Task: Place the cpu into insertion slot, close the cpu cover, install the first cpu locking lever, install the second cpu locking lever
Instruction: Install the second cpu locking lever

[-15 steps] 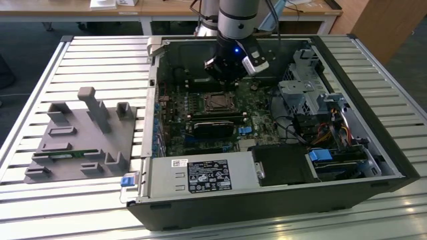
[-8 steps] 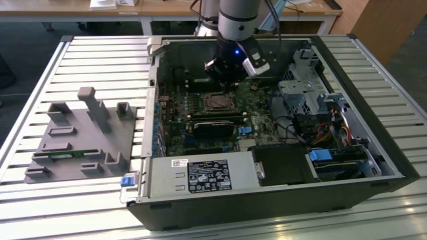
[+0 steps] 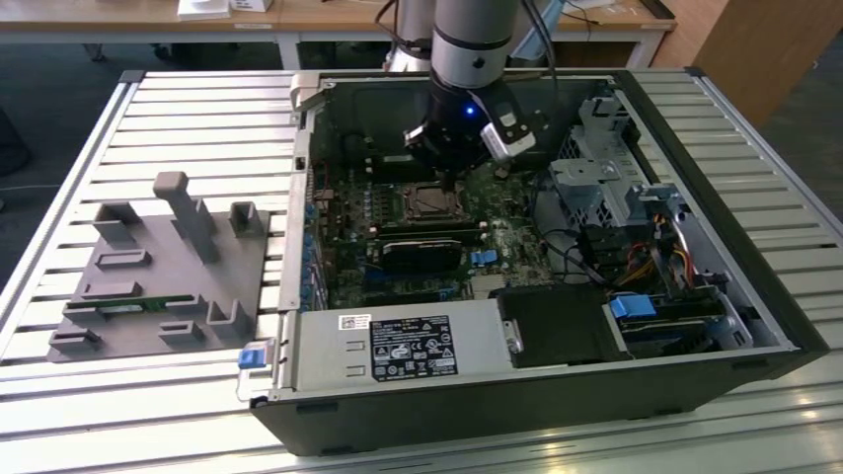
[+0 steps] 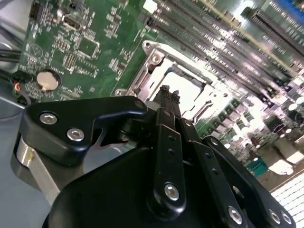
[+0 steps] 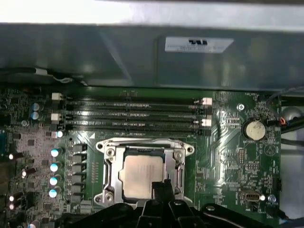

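The tool hangs just over the socket, its two fingertips pressed together with nothing between them, at the edge of the cpu. One cpu lies flat in the slot, and one cover frames it, lying down around it. Four long memory strips run beside the socket on the green board
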